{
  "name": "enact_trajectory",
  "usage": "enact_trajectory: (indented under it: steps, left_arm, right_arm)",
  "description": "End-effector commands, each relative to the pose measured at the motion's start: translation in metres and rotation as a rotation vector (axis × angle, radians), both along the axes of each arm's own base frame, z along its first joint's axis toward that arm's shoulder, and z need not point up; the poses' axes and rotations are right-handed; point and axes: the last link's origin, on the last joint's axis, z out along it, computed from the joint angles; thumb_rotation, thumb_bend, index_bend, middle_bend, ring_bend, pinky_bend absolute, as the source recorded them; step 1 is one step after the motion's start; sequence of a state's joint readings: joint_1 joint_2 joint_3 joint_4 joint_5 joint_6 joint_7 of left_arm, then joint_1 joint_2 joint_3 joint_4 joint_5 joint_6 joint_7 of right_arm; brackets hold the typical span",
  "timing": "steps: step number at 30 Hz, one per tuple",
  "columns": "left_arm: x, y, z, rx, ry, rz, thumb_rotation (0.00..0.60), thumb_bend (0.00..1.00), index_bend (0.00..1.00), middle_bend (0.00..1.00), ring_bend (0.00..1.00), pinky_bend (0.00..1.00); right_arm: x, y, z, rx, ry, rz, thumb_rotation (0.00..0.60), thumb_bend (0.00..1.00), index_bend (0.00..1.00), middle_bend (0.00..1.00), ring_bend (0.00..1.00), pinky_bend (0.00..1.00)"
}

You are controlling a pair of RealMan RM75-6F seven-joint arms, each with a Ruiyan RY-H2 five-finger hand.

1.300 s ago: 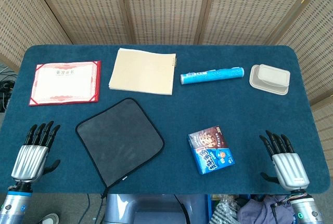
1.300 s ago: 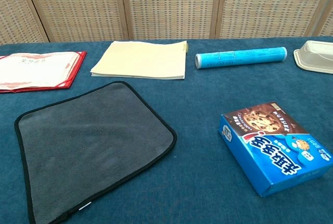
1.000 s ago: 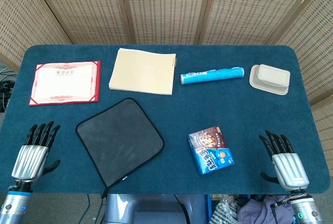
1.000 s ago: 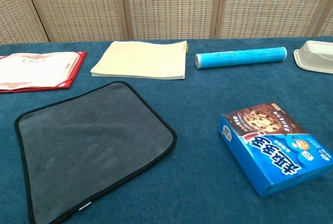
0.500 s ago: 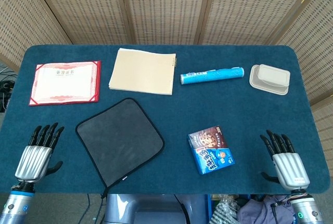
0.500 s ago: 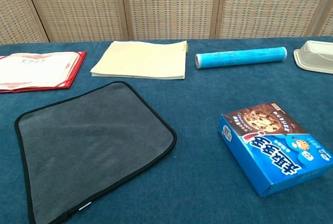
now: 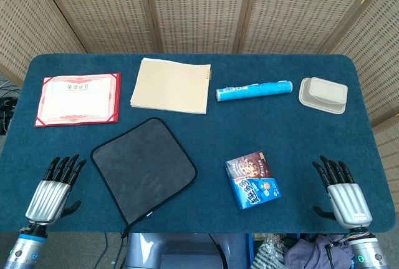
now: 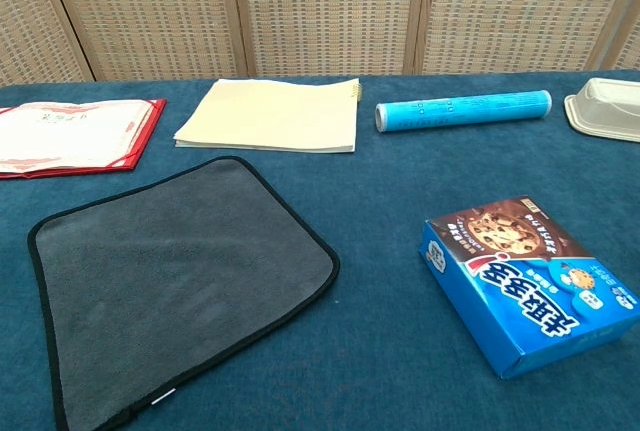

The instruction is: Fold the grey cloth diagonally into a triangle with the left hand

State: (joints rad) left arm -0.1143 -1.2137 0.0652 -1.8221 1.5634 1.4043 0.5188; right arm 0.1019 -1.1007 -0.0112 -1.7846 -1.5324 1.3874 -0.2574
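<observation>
Presently: left hand [image 7: 51,193] empty, fingers spread, just left of grey cloth [image 7: 143,168]. Right hand [image 7: 341,195] likewise empty, splayed. Advice: pinch cloth corner nearest fingertips, carry to opposite corner.

You see one grey cloth [image 7: 143,170], one red certificate [image 7: 78,99], one notepad [image 7: 170,85], one blue tube [image 7: 254,90], one cookie box [image 7: 252,179], one lidded tray [image 7: 323,94], two robot hands.

Blue felt-topped table [image 7: 206,128] bearing a flat grey square cloth with black trim [image 7: 143,168], red-framed certificate [image 7: 78,98], cream spiral-bound notepad [image 7: 170,85], blue cylindrical tube [image 7: 254,90], beige lidded tray [image 7: 323,94], blue cardboard cookie box [image 7: 252,179].
</observation>
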Motion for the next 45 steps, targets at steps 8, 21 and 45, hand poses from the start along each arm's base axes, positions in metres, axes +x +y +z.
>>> enact_trajectory:
  steps: [8, 21, 45]
  left_arm:
    - [-0.001, -0.021, -0.039, -0.162, 0.035, -0.055, 0.6, 0.21, 0.0, 0.0, 0.0, 0.0]
    - [0.0, -0.034, -0.072, -0.282, 0.073, -0.104, 0.6, 0.21, 0.0, 0.0, 0.0, 0.0]
    - [0.008, -0.025, -0.099, -0.291, 0.072, -0.121, 0.6, 0.21, 0.0, 0.0, 0.0, 0.0]
  right_arm:
    - [0.001, 0.001, 0.001, -0.002, -0.008, 0.004, 0.6, 0.0, 0.0, 0.0, 0.0, 0.0]
    - [0.0, 0.001, 0.005, -0.013, -0.022, 0.004, 0.6, 0.0, 0.0, 0.0, 0.0, 0.0]
    - [0.0, 0.001, 0.005, -0.012, -0.033, 0.009, 0.6, 0.0, 0.0, 0.0, 0.0, 0.0]
